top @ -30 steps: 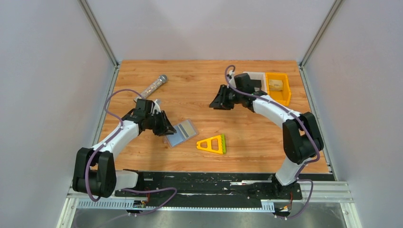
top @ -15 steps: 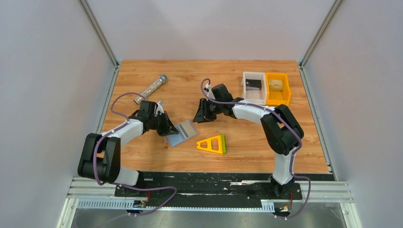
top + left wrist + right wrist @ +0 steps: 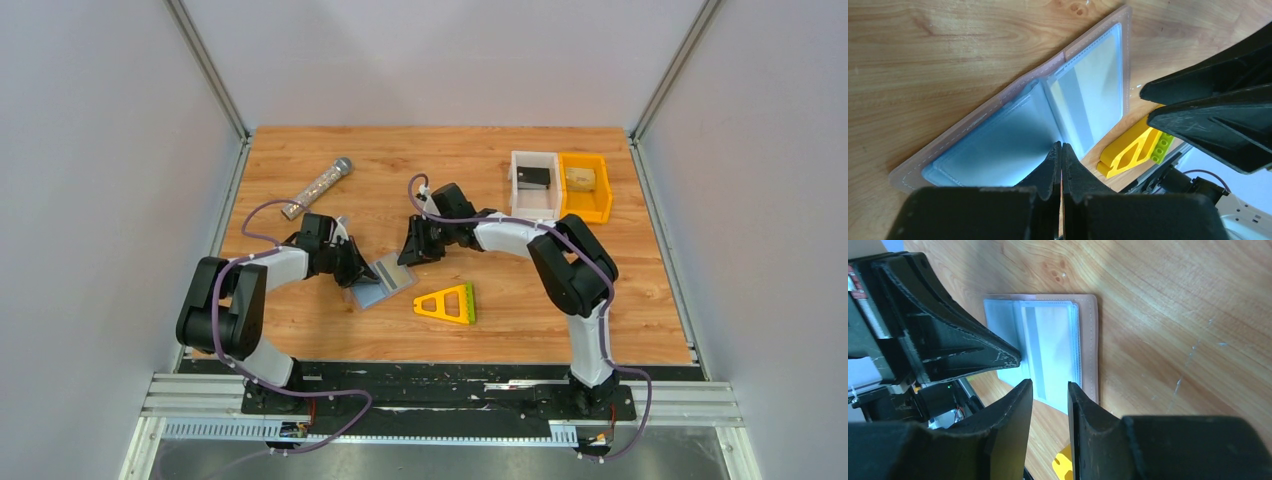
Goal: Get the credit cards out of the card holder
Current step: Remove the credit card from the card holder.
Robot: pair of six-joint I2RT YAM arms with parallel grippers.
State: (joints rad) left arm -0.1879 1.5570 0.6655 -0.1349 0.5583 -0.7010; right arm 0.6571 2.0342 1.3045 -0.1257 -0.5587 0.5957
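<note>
Left arm (image 3: 275, 268) and right arm (image 3: 510, 235) — white links, black joints — carry purple cables (image 3: 257, 212); fingers (image 3: 1098, 425) are scuffed black wedges.

There is one flat, grey-blue, tan-edged folding card holder (image 3: 381, 280); how many cards it holds cannot be told. There is one yellow-and-green plastic triangular frame (image 3: 447, 303) and one silvery speckled cylinder (image 3: 317, 187). Two open plastic bins stand here, a white bin (image 3: 534, 204) and an orange bin (image 3: 586, 206), each with one item: a dark block (image 3: 534, 177) and a tan piece (image 3: 580, 178). Two white-and-black robot arms make up the rest, the left arm (image 3: 262, 270) and the right arm (image 3: 515, 235).
</note>
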